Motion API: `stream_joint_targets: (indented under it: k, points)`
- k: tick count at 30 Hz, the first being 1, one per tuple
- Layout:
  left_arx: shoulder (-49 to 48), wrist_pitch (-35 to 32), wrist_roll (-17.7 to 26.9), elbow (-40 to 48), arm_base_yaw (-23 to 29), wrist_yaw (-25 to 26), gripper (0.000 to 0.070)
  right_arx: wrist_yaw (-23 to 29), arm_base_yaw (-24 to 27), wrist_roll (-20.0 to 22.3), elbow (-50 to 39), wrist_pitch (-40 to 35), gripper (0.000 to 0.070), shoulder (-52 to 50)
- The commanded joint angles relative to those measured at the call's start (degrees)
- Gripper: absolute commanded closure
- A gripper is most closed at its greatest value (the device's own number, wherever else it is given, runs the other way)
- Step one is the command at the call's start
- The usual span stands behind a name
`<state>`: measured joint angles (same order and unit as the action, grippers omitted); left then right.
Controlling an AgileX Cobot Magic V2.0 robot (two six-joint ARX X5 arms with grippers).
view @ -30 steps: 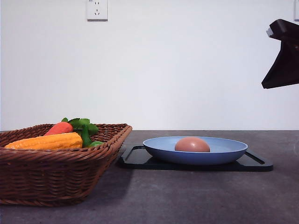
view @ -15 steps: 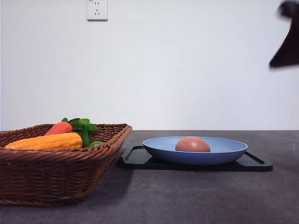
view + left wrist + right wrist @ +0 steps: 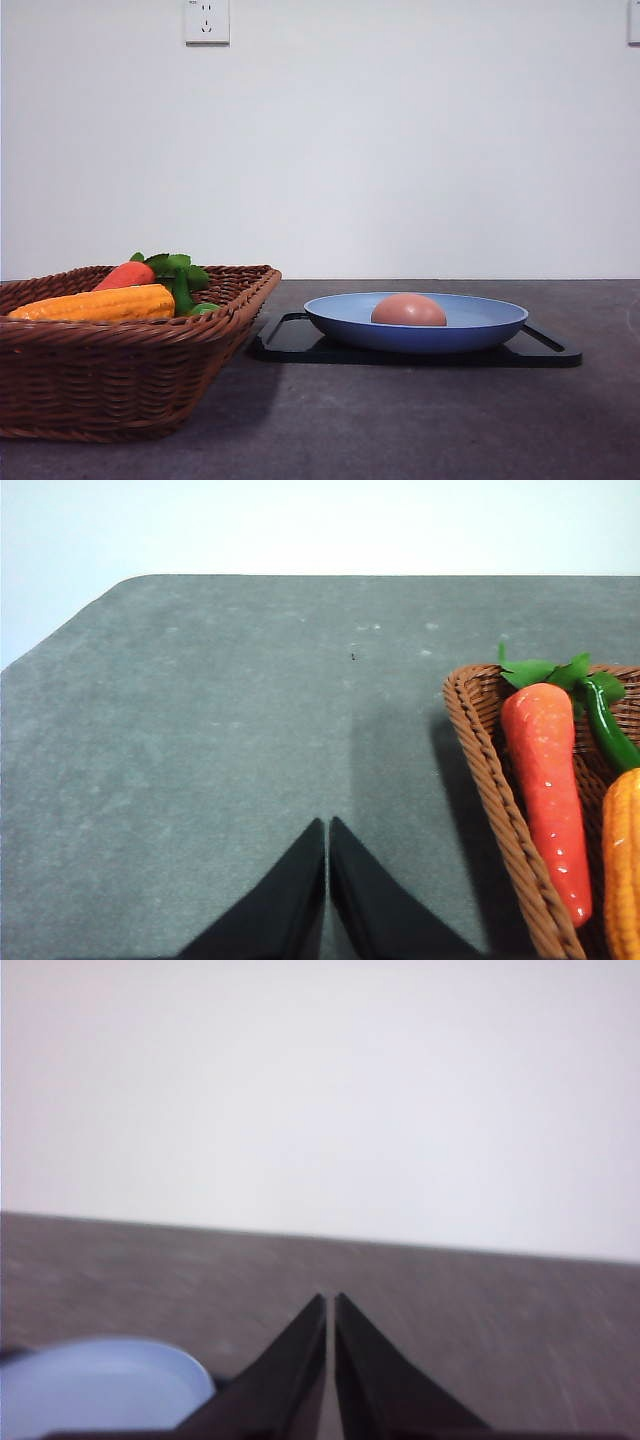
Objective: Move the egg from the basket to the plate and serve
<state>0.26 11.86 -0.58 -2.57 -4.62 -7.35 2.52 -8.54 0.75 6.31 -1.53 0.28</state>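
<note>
One egg (image 3: 408, 310): I see it lying in the light-blue plate (image 3: 480, 330), which sits on the black tray (image 3: 545, 350).
Basket (image 3: 120, 380): holds carrot (image 3: 545, 780) and corn (image 3: 95, 303), just left of the tray.
Left gripper (image 3: 327, 830): fingers pressed together, empty, above bare table (image 3: 200, 730).
Right gripper (image 3: 329, 1305): blurred, but looks clenched, holding nothing, plate nearby.

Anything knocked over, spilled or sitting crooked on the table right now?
Nothing stands out. The egg lies in the blue plate, which sits level on the black tray. The carrot and corn lie in the basket.
</note>
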Motion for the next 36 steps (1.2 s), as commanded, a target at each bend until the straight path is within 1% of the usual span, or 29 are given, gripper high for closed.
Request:
stream_joint_targets:
  k: [1,6,7,11,12,14,18,36]
  points:
    - [-0.1,-0.3,0.5,0.5,0.1,0.0,0.07,-0.5,1.7,-2.7,-1.4,-0.1,0.07,0.2]
    - [0.0,-0.8,0.5,0.5,0.1,0.1,0.07,-3.8,5.4,-6.8,-5.5,1.3,0.07,0.6]
    - [0.0,-0.8,0.5,0.5,0.1,0.1,0.07,-4.3,5.9,-7.1,-5.8,3.0,0.07,0.6]
    - [0.0,-0.8,0.5,0.5,0.1,0.1,0.07,-4.5,6.5,-8.9,-5.7,11.3,0.07,0.6]
    - [0.0,-0.8,0.5,0.5,0.1,0.1,0.07,-4.4,6.5,-9.8,-5.6,12.2,0.07,0.7]
    - [0.0,-0.8,0.5,0.5,0.1,0.1,0.07,-4.5,6.3,-11.2,-5.5,11.5,0.07,1.0]
    - [0.0,-0.8,0.5,0.5,0.1,0.0,0.07,-3.8,6.3,-11.0,-5.5,10.1,0.07,1.0]
    - [0.0,-0.8,0.5,0.5,0.1,0.0,0.07,-3.8,6.3,-11.0,-5.5,10.1,0.07,1.0]
